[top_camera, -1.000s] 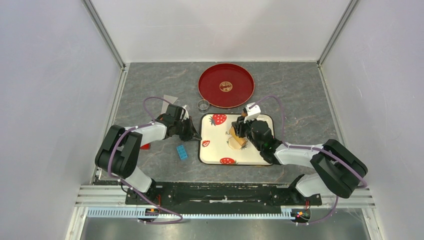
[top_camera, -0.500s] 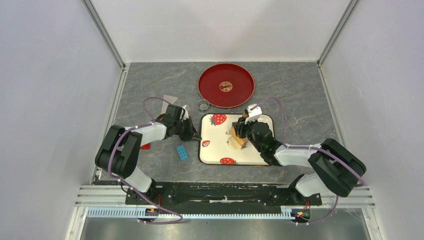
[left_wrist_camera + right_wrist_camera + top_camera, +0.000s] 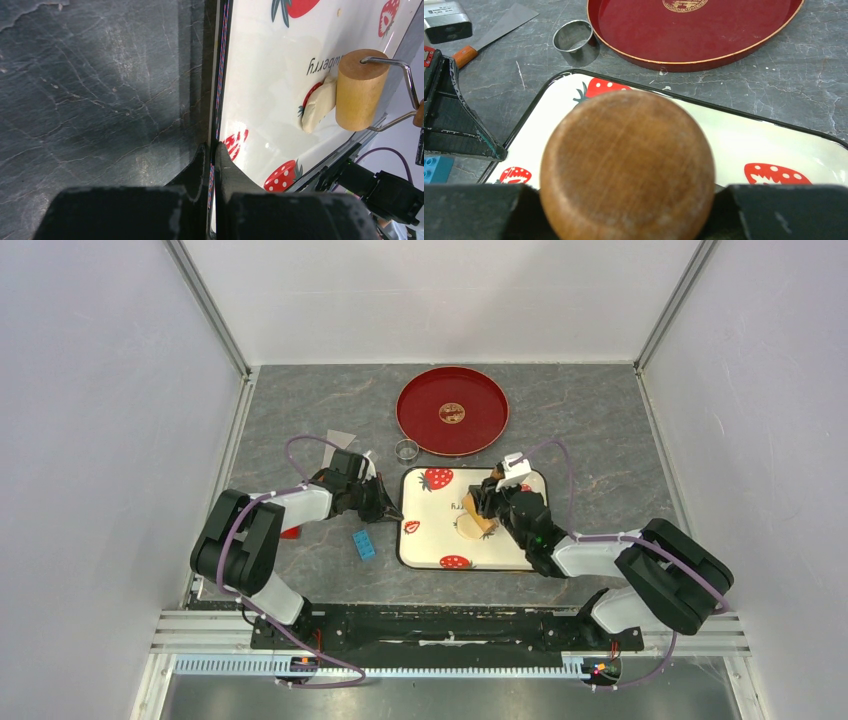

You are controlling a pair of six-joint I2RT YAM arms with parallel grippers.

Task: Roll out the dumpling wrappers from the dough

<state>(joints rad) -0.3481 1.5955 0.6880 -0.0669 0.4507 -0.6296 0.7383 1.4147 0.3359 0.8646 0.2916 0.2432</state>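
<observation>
Overhead, the strawberry tray [image 3: 432, 530], white with a black rim, lay on the grey stone table [image 3: 600, 430] between the two arms. The left gripper [image 3: 392, 510] sat at the tray's left edge, and its wrist view showed the two fingers [image 3: 227, 172] pressed together on the rim, one on the outside and one on the inside, pinching the tray. The right gripper [image 3: 487, 502] reached in over the tray's far right part, its fingers closed around the wooden handle [image 3: 626, 165] of the rolling pin [image 3: 360, 90]; the round end of that handle filled most of the right wrist view, with a dark finger on each side. The pin's small wooden drum, carried on a bent wire frame [image 3: 400, 62], rested on the tray with its side touching the dumpling wrapper [image 3: 316, 107], a pale cream round of dough that lay flat on the tray's white surface near the middle, partly over a printed strawberry. Whether the drum sat on the dough's edge or just against it could not be told. Beyond the tray's far edge stood a red round tray [image 3: 452, 410], and a metal ring [image 3: 574, 37] stood on the table just beside its near left rim. A scraper [image 3: 506, 22] with an orange handle lay farther left, and a blue block [image 3: 363, 544] lay on the table near the left gripper.
</observation>
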